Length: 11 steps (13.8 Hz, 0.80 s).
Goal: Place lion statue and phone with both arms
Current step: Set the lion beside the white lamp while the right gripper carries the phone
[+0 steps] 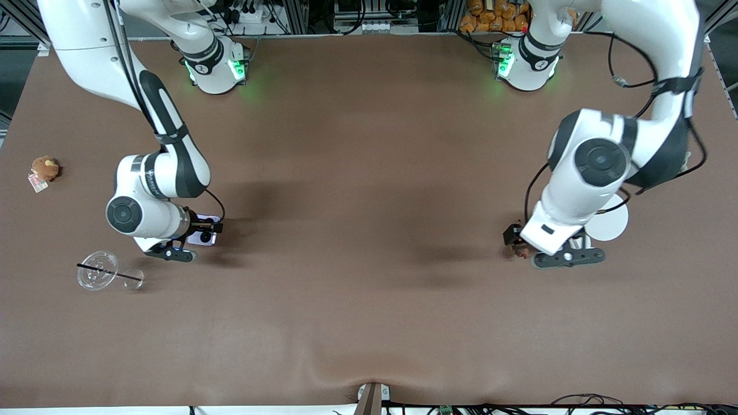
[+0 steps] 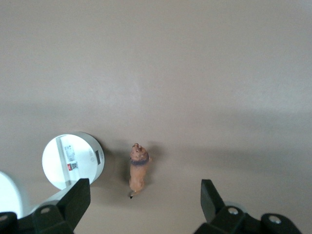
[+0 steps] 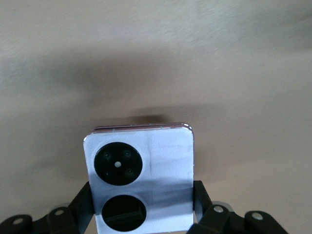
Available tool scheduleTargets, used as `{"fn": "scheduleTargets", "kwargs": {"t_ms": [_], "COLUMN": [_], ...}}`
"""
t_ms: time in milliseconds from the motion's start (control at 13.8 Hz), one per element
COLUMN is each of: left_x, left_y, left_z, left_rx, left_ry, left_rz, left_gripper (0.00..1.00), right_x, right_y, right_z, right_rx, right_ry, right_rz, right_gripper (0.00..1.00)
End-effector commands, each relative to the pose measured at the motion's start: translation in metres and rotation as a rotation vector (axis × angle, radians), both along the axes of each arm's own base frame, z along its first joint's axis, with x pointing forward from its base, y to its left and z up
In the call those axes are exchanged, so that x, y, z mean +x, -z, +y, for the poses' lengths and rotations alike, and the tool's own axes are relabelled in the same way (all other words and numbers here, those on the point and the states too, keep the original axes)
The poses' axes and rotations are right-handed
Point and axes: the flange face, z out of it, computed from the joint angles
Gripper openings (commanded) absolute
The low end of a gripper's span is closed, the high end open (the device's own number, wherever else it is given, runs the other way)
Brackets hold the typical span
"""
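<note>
While the right gripper point(image 3: 141, 214) is clamping the small pale lavender folded flip phone point(image 3: 140, 175) just above the brown table point(image 1: 369, 230) at the right arm's end, the left gripper point(image 2: 144, 200) is hanging with fingers spread wide over the tiny reddish-brown lion statue point(image 2: 138, 168), lying beside a white round container point(image 2: 73, 160)

Wide bare table between the arms; clutter only at the two ends

The middle of the table point(image 1: 369, 190) lies open. At the right arm's end stand a clear lid with straw point(image 1: 99, 270) and a brown plush point(image 1: 45, 168). At the left arm's end, a white round container point(image 2: 73, 160) sits just beside the lion statue point(image 2: 138, 168), apart from it.
</note>
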Motion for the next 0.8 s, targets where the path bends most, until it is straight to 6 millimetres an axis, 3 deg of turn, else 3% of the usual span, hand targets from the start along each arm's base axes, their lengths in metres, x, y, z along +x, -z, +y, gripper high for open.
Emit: {"fn": "scheduleTargets", "kwargs": {"t_ms": [0,435,725], "left_x": [-0.01,-0.023,-0.062], "left_y": [-0.051,-0.158,-0.217], "left_z": [0.015,0.089,0.1], "left_rx": [-0.04,-0.126,-0.129], "left_ry": [-0.009,-0.026,-0.031], "left_rz": [-0.012,0.006,-0.002], "left_gripper": [1.0,1.0,1.0], "right_x": [-0.002,0.013,0.019], "right_y": [0.001,0.021,0.027], "right_z": [-0.024,-0.049,-0.062], "right_rx": [-0.024,-0.038,-0.059], "right_ry": [-0.015,0.004,-0.007], "right_rz": [-0.013,-0.069,-0.094], "right_gripper": [0.37,0.4,0.42]}}
